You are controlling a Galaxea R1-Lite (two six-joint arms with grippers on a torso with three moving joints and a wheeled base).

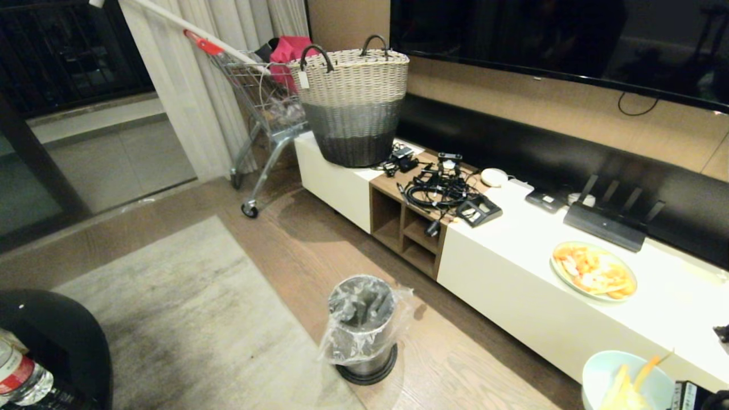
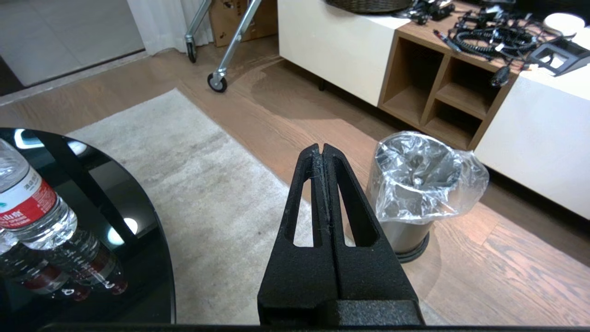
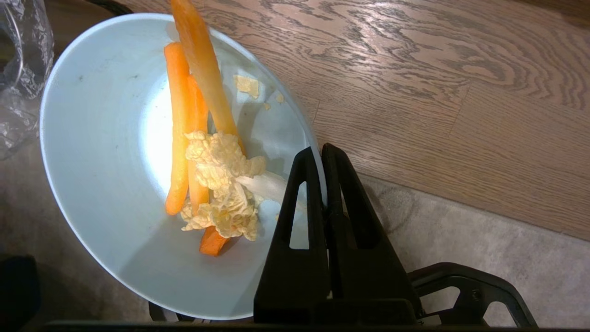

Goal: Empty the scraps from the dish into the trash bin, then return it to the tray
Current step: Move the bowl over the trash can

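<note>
Pale blue dish (image 3: 115, 184), rim clenched in the right pincer (image 3: 321, 154), carries its scraps (image 3: 207, 175) near the trash bin (image 1: 362, 324): emptying and return remain.

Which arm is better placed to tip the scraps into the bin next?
The right. The right gripper is clamped on the dish rim, scraps inside, though not over the trash bin yet. The left gripper is shut and holds nothing.
</note>
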